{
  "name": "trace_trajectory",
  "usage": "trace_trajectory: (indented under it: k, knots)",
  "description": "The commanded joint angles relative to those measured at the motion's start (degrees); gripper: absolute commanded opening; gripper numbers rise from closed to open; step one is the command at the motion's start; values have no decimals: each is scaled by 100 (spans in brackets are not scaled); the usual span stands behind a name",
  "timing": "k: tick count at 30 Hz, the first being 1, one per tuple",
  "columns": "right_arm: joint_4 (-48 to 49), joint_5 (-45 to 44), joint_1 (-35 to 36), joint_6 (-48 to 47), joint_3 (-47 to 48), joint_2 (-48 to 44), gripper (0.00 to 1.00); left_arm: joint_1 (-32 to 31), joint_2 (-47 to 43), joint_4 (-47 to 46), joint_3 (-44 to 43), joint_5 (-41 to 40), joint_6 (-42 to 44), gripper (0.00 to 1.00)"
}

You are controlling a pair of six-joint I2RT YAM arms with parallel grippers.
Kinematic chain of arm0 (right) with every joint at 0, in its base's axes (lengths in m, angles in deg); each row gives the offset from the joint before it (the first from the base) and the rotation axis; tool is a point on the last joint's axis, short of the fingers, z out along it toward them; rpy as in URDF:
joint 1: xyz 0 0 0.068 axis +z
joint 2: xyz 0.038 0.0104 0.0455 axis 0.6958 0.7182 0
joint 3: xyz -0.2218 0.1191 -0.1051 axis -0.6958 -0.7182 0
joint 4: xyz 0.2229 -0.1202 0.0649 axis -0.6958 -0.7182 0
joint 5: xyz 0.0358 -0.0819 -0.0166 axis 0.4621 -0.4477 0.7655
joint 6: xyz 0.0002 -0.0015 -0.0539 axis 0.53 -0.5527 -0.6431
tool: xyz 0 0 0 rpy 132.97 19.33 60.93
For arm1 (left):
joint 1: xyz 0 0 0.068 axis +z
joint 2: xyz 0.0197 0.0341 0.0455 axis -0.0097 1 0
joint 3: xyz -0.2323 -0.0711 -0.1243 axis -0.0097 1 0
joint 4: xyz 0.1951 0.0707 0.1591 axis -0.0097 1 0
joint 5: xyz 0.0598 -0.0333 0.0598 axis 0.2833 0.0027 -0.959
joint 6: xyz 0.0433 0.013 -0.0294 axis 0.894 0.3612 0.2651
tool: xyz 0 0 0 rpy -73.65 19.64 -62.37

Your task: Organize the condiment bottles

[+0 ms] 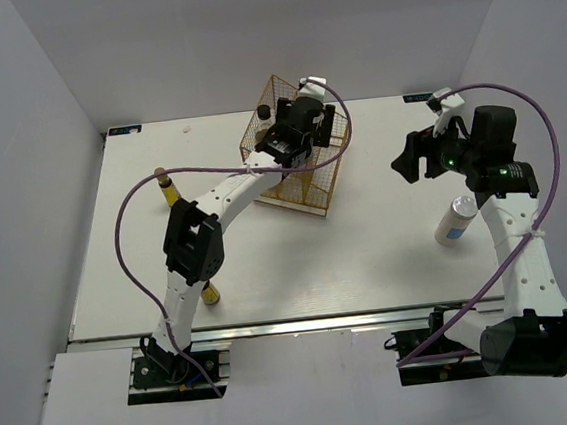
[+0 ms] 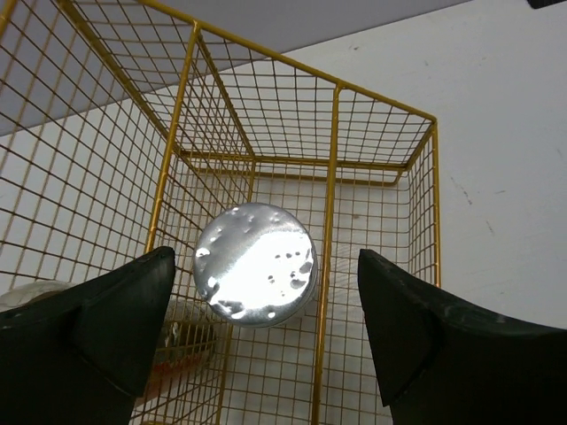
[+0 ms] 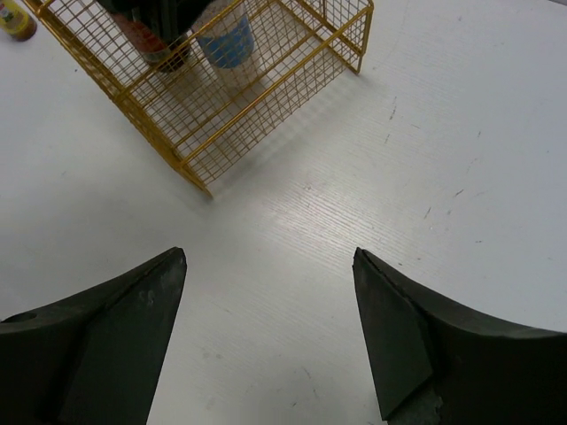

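**Left:** one yellow bottle (image 1: 166, 187) stands on the table (image 1: 368, 255); a second yellow bottle (image 1: 211, 294) stands beside the left arm.
**Centre:** the left gripper (image 2: 266, 270), jaws wide and empty, hangs over a silver-topped white bottle (image 2: 257, 264) in the gold wire basket (image 2: 334, 177), beside what seems to be the dark bottle (image 3: 151, 44).
**Right:** the right gripper (image 3: 267, 261) is spread and empty, with another white bottle (image 1: 454, 222) near it.

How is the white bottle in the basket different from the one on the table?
The basket bottle stands inside the gold basket; the table bottle sits out on the table. The basket bottle is under the open left pincer; the table bottle is beside the right arm. Both have blue labels.
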Motion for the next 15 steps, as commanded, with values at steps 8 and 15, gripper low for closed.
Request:
trace_trajectory:
  k: [8,15]
  knots:
    - [-591,344,-36,-514,642,-31,83,-43,-1503,391,-245,655,-407,98]
    - [-1195,-331,-36,-383,1369,118,10,-52,-2741,594,500,1332,-829,76]
